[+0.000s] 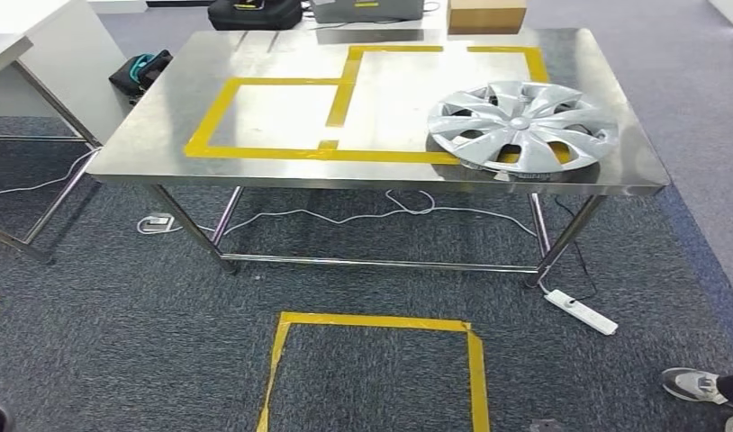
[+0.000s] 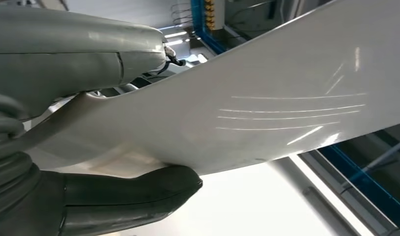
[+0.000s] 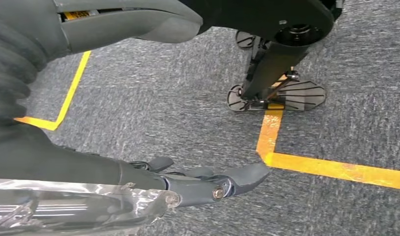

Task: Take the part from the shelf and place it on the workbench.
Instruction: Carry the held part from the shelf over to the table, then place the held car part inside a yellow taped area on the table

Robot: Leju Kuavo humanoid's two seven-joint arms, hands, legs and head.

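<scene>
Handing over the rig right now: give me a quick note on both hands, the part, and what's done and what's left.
Left hand: holds a smooth white panel between thumb and fingers.
Right hand: hangs over the carpet; shiny clear plastic is wrapped on it, grip empty.
Workbench: ahead, a hubcap lying on its right side over the yellow tape.
Done: a part appears picked up, and the robot faces the bench.
Left: reach the bench and set the panel down.

Bright, even indoor light; sharp frames.
Steel workbench (image 1: 255, 117) showed soft glare; streak reflections crossed the white panel (image 2: 286, 113); faint shadow lay under the table.
</scene>
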